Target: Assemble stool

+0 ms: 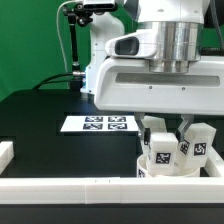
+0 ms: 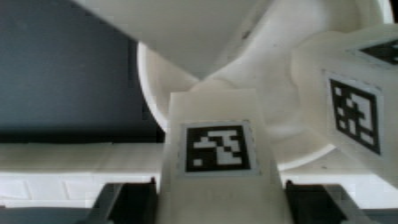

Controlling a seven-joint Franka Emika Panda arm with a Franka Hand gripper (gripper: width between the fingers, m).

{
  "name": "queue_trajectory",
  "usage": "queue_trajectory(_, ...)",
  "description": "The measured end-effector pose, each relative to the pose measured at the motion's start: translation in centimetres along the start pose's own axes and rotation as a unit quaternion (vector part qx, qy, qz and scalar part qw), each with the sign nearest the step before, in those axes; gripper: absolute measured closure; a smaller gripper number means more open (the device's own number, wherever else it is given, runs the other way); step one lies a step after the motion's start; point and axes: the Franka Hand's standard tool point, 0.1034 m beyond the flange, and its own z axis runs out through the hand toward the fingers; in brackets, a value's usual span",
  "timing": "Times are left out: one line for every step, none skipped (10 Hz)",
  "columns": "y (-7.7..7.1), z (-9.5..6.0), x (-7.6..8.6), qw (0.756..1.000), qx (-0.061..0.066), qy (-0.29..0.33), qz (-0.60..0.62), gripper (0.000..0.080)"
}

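Observation:
The stool's round white seat (image 1: 168, 168) rests at the exterior view's lower right, against the front border bar, with tagged legs (image 1: 196, 143) standing up out of it. My gripper (image 1: 168, 124) hangs straight above the seat and is shut on one tagged leg (image 2: 221, 150). In the wrist view that leg fills the gap between my dark fingers (image 2: 128, 205), and my gripper (image 2: 222, 208) clamps it on both sides. Below it lies the seat (image 2: 157, 80), and a second tagged leg (image 2: 356, 108) stands beside the held one.
The marker board (image 1: 100, 123) lies flat on the black table behind the seat. A long white border bar (image 1: 70, 190) runs along the front edge, and a short one (image 1: 6, 150) sits at the exterior view's left. A white robot base and cables stand at the back.

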Motion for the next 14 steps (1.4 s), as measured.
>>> queue_trajectory(0.0, 0.0, 0.0, 0.999, 0.000, 0.000, 0.035, 0.0454)
queue_trajectory(0.0, 0.0, 0.0, 0.997, 0.002, 0.001, 0.074, 0.0454)
queue_trajectory(-0.1, 0.0, -0.1, 0.990, 0.006, 0.006, 0.139, 0.0454)
queue_trajectory(-0.1, 0.1, 0.0, 0.983, 0.010, 0.017, 0.183, 0.0454)
queue_trajectory(-0.2, 0.2, -0.1, 0.975, 0.016, 0.026, 0.221, 0.0454)
queue_trajectory(-0.5, 0.3, -0.2, 0.966, 0.019, 0.025, 0.256, 0.0454)
queue_trajectory(-0.7, 0.3, -0.3, 0.953, 0.024, 0.023, 0.300, 0.0454)
queue_trajectory(-0.8, 0.3, -0.3, 0.944, 0.028, 0.021, 0.329, 0.0454)
queue_trajectory(-0.9, 0.3, -0.3, 0.933, 0.033, 0.018, 0.359, 0.0454)
queue_trajectory(-0.9, 0.3, -0.4, 0.933, 0.032, 0.018, 0.357, 0.0454)
queue_trajectory(-1.0, 0.3, -0.4, 0.934, 0.032, 0.018, 0.356, 0.0454)
queue_trajectory(-1.0, 0.0, -0.4, 0.934, 0.032, 0.015, 0.356, 0.0230)
queue_trajectory(-1.0, -0.5, -0.2, 0.934, 0.034, 0.014, 0.355, 0.0230)
queue_trajectory(-1.0, -1.2, -0.1, 0.935, 0.035, 0.012, 0.354, 0.0175)
